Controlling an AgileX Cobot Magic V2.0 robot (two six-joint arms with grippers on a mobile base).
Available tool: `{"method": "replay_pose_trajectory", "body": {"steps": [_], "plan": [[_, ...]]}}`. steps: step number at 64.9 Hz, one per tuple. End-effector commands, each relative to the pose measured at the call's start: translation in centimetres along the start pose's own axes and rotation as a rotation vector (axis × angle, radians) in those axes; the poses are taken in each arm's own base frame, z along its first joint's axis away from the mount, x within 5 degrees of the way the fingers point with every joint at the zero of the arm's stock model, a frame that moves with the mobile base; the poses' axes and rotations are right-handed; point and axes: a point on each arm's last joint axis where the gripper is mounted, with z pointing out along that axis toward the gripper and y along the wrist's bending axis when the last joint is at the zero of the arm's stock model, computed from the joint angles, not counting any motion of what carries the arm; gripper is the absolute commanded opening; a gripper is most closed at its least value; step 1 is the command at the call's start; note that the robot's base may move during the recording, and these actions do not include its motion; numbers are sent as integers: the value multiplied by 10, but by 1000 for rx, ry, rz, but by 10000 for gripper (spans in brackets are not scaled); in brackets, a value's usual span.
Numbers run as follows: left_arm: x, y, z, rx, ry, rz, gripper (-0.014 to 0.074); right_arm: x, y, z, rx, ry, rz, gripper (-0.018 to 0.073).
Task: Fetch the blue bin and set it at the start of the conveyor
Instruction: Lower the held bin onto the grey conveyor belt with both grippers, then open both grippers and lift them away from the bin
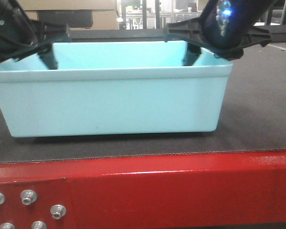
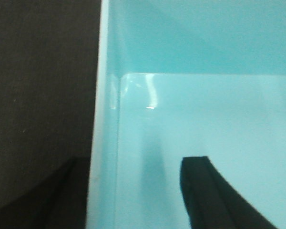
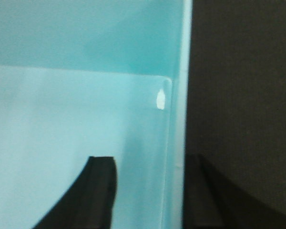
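Turquoise blue bin [image 1: 114, 102] is held mid-frame just above the conveyor start [image 1: 257, 119]. Left gripper [image 1: 50, 45] and right gripper [image 1: 193, 43] straddle opposite end walls. Placement step; next, set down and release.

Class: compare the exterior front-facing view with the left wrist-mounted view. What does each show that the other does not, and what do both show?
Front view only: the whole bin from outside, the red frame with silver bolts, the right gripper straddling the far end wall, and background shelving.

Left wrist view only: the bin's glossy floor and inside corner, close up.

Both: the bin held slightly above the dark belt, with the left gripper straddling its end wall, one finger inside.
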Motion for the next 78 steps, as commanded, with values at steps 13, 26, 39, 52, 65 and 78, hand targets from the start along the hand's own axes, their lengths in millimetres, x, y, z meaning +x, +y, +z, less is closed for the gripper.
{"method": "replay_pose_trajectory", "body": {"steps": [13, 26, 39, 52, 65, 78], "plan": [[-20, 0, -11, -83, -17, -9, 432, -15, 3, -10, 19, -17, -3, 307], [-25, -1, -15, -77, -24, -37, 424, -31, 6, -17, 17, -55, 7, 307], [-38, 2, -42, -48, -92, -70, 310, -45, 5, -45, 26, -100, 23, 301], [-52, 8, -83, -5, -196, -96, 6, -53, 0, -79, 37, -144, -10, -22], [-51, 11, -108, 69, -271, -102, -111, -48, -3, -97, 28, -176, -117, -165], [-17, 10, -119, 257, -330, -72, -111, -9, -9, -104, -71, -229, -153, -165]]}}
